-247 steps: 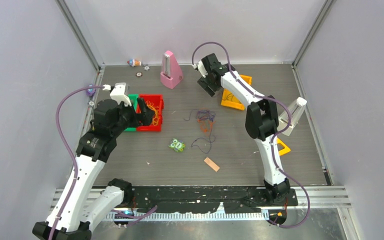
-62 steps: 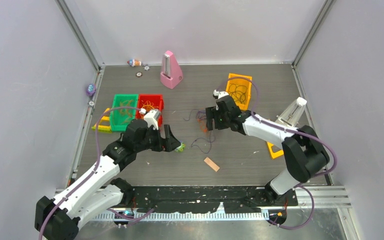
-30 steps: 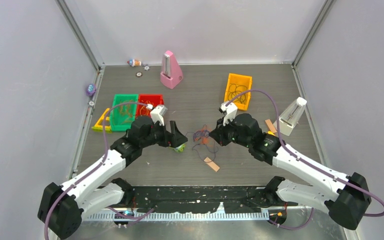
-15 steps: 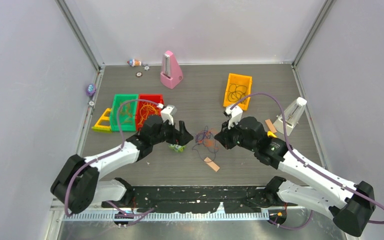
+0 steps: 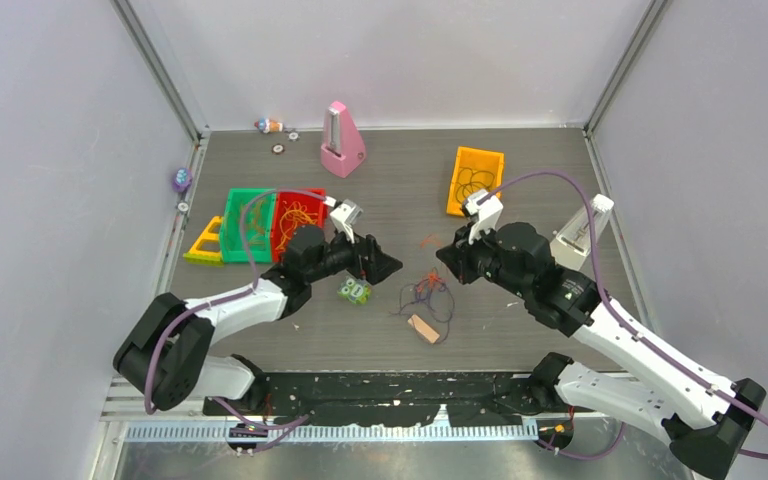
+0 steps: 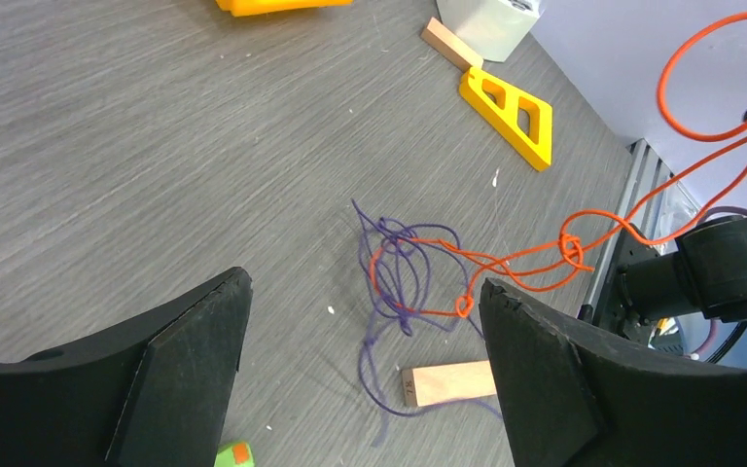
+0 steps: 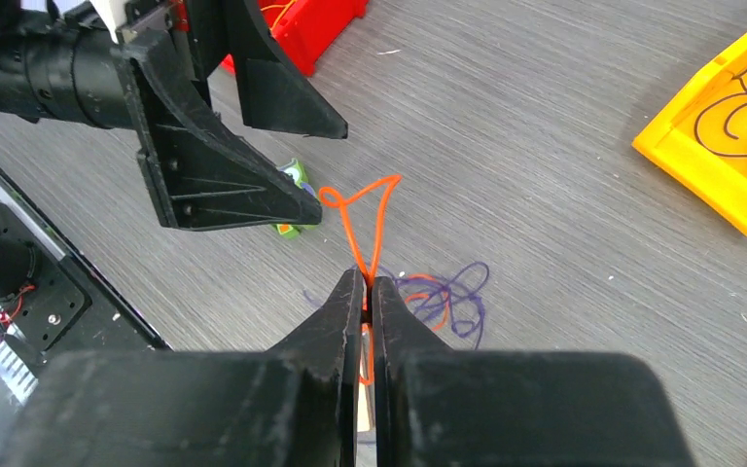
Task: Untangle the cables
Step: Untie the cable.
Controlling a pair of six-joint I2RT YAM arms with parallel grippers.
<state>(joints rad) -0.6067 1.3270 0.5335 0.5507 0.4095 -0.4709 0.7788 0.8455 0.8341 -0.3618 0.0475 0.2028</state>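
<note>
Cables point(image 5: 428, 292): loose tangle of thin purple and orange wire strands, lying mid-table on the dark grey wood-grain tabletop point(image 5: 550, 165), near both grippers.
Orange strand point(image 7: 362, 226): rises from the tangle, knotted partway along, and loops above the fingertips that hold it.
Right gripper point(image 7: 365, 284): black, clenched on that orange strand above the tangle.
Left gripper point(image 6: 365, 284): black, jaws spread wide and released, hovering just left of the tangle.
Small tan wooden block point(image 5: 422, 328): touches the tangle's near edge.
Green toy cube point(image 5: 354, 290): just beside the left gripper.
Yellow plastic bin point(image 5: 465, 212): far right, contains purple wire.
</note>
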